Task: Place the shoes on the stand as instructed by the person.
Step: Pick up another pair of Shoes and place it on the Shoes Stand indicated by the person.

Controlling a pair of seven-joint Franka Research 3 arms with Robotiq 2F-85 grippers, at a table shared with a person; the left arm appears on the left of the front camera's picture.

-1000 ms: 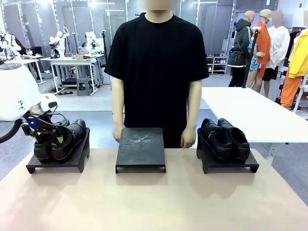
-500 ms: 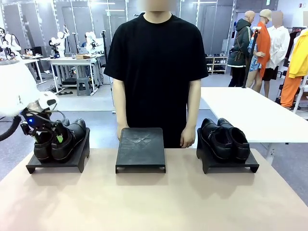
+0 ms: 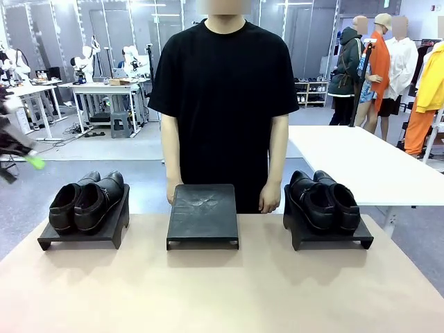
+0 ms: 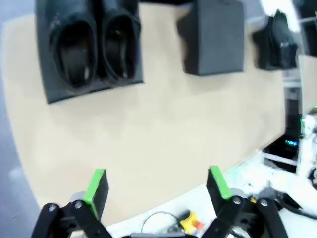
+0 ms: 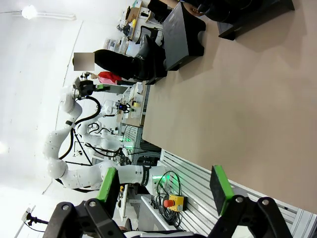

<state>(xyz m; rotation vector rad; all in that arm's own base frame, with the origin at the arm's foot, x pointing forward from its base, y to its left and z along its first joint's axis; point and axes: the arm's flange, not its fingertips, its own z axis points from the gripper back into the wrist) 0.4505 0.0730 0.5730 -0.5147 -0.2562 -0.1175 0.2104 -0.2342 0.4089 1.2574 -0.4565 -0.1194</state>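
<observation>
One pair of black glossy shoes (image 3: 87,201) rests on the left stand (image 3: 83,234); in the left wrist view this pair (image 4: 94,47) is seen from above. Another pair of shoes (image 3: 325,200) stands on the right stand (image 3: 331,237). Between them the middle stand (image 3: 202,215) is bare. My left gripper (image 3: 21,163) is a blur at the far left edge, above and clear of the table; its own view shows the left gripper (image 4: 157,186) open and holding nothing. My right gripper (image 5: 165,186) is open over the table's near side. The person (image 3: 225,104) stands behind the middle stand, arms down.
The tan tabletop (image 3: 222,291) spreads in front of the three stands. A white table (image 3: 361,159) stands at the back right. A red stop button (image 5: 172,202) and cables sit below the table's near edge.
My left gripper has pulled up and to the left, away from the left pair of shoes, which stay on their stand. The person has not moved.
</observation>
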